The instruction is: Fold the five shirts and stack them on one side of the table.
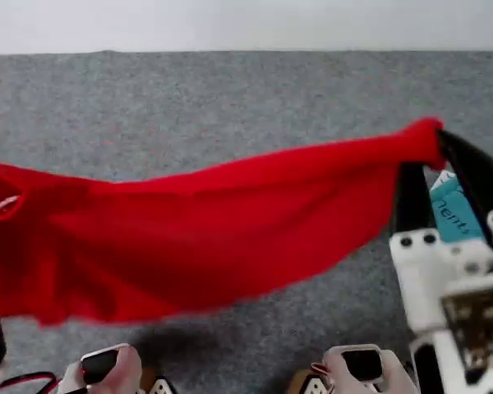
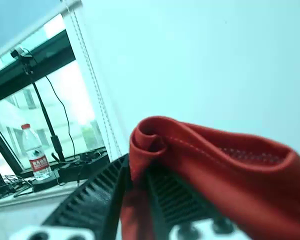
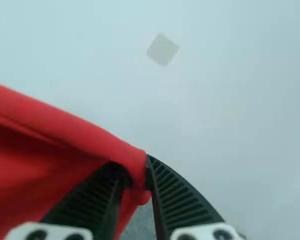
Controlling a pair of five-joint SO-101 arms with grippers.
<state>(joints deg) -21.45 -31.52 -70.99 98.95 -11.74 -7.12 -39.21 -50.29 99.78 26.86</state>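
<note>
A red shirt (image 1: 189, 238) hangs in the air above the grey bench (image 1: 230, 107), pulled out sideways into a long band that sags in the middle. None of it can be seen to touch the bench. Its shape is hard to read. A collar or label shows as a pale fleck near one end, and that end runs past the edge of the high view, so its corner is cut off there.

The right hand (image 3: 135, 168) is closed on the other end. Its two black ribbed fingers (image 3: 177, 200) pinch a folded edge of the cloth between their tips, and the rest of the shirt falls away to one side. In the high view this arm rises at the right of the bench, partly covering a folded teal shirt (image 1: 453, 212) whose print can be read only in part.

The left hand (image 2: 138, 172) is also clamped on red cloth. A rolled hem bulges above its fingertips, and the fabric drapes over one finger and hides much of it.

Behind the left hand are a pale wall, a window (image 2: 35, 100) and a water bottle (image 2: 37, 156) on the sill. The two arm bases (image 1: 107, 368) sit at the near edge of the bench, half out of frame.
</note>
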